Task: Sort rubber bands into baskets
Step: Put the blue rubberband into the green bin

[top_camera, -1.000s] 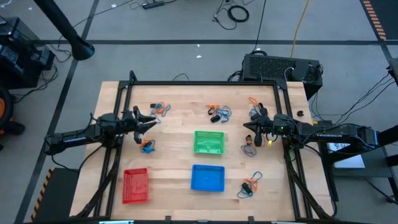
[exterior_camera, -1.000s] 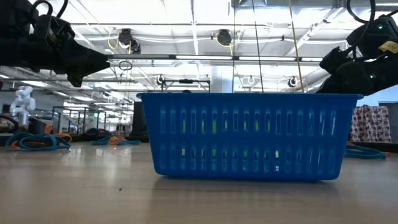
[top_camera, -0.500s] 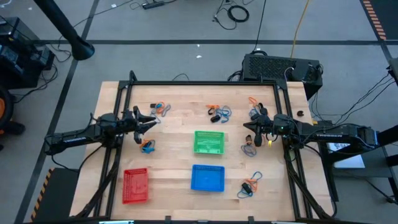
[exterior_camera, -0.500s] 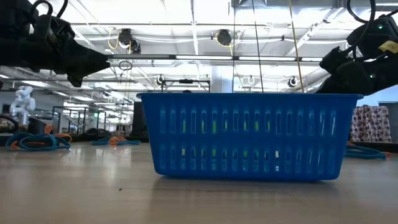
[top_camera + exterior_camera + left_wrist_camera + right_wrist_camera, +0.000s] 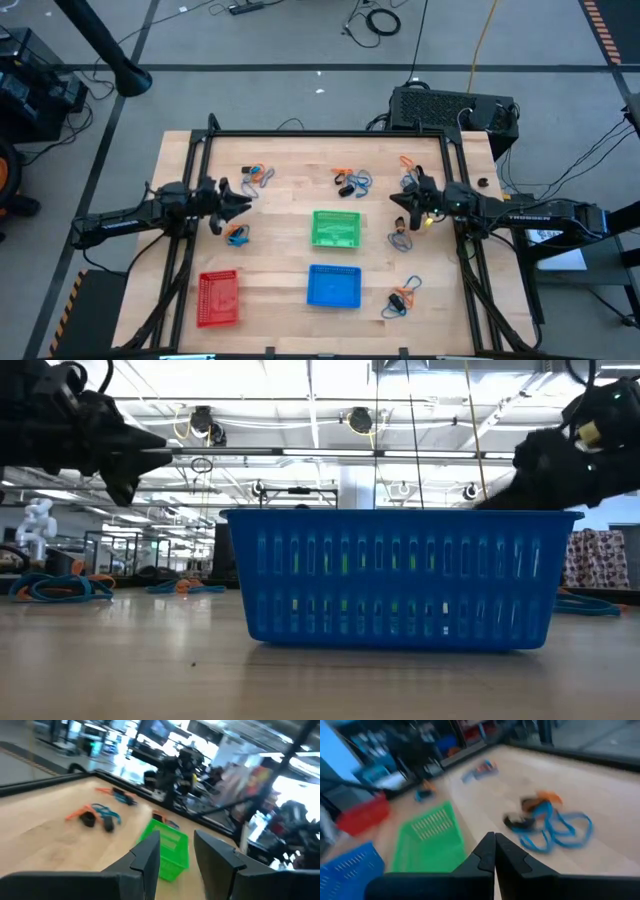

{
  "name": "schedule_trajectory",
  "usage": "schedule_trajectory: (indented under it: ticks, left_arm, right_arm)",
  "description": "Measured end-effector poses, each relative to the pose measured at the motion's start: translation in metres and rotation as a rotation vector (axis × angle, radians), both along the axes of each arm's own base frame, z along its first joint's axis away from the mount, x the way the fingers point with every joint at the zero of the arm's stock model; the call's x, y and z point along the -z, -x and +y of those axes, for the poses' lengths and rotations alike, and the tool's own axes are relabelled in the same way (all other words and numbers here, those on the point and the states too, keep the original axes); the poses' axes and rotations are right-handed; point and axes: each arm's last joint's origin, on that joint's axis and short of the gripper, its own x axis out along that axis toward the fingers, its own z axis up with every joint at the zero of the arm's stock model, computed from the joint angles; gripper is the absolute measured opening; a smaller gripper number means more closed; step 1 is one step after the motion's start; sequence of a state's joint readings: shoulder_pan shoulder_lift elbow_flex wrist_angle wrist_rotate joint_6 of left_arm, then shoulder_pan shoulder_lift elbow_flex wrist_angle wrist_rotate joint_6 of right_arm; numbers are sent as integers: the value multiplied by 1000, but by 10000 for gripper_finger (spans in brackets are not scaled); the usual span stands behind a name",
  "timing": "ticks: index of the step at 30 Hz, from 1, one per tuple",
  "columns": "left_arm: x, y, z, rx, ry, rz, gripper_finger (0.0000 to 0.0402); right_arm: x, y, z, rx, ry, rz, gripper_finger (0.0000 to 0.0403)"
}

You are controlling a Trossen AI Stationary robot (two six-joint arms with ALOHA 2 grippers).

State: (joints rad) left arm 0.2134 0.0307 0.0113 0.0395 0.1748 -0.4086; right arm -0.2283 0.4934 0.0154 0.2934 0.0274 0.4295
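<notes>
Three baskets stand on the wooden table: green in the middle, blue nearer, red near left. Rubber bands lie flat in small orange, blue and black clusters: far left, far middle, far right, left of green, right of green, near right. My left gripper hovers open above the cluster left of green; its wrist view shows the gap. My right gripper hovers shut between the two right-hand clusters, holding nothing.
A black metal frame borders the table's far, left and right sides. The blue basket fills the low view's middle. Bare wood lies between the red and blue baskets and along the near edge.
In the last half second both arms have begun moving. My left gripper has shifted a little toward the table's near edge. My right gripper has risen slightly. No rubber band or basket has moved.
</notes>
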Motion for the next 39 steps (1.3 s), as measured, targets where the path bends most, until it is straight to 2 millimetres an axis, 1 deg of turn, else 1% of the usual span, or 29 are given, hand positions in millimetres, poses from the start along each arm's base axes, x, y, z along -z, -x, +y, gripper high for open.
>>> schedule_trajectory:
  ticks: [2, 4, 8, 11, 13, 16, 21, 26, 30, 33, 35, 39]
  left_arm:
    - [0, 0, 0, -2, -22, 0, 127]
    - [0, 0, 0, -17, -45, 2, 127]
    - [1, 0, 0, -15, -50, 9, 127]
    - [1, 0, -1, 51, -49, 11, 127]
    - [1, -1, -4, 113, -48, 15, 127]
    - [2, -2, -5, 145, -44, 31, 127]
    - [7, -6, -6, 162, -28, 86, 127]
    - [13, -11, -2, 56, -37, 151, 127]
    - [5, -17, 0, 29, -115, 80, 127]
    - [4, -21, 1, 18, -116, 67, 127]
    - [6, -23, 2, -2, -111, 98, 127]
    - [11, -25, 3, -32, -103, 148, 127]
  right_arm:
    - [-5, -1, 1, -24, -22, -62, 0]
    - [-9, -3, 1, -35, -52, -81, 0]
    - [-15, -10, 4, -67, -113, -69, 0]
    - [-23, -19, 7, -95, -137, -42, 0]
    - [-29, -26, 9, -110, -147, 3, 0]
    - [-38, -38, 9, -97, -145, 102, 0]
    - [-49, -57, 2, -31, -59, 305, 0]
    - [-59, -78, -17, 42, 27, 456, 0]
    - [-64, -96, -38, 35, 115, 564, 7]
    - [-66, -106, -57, 8, 137, 641, 30]
    - [-66, -112, -71, 11, 142, 683, 52]
    - [-56, -118, -97, 52, 121, 755, 92]
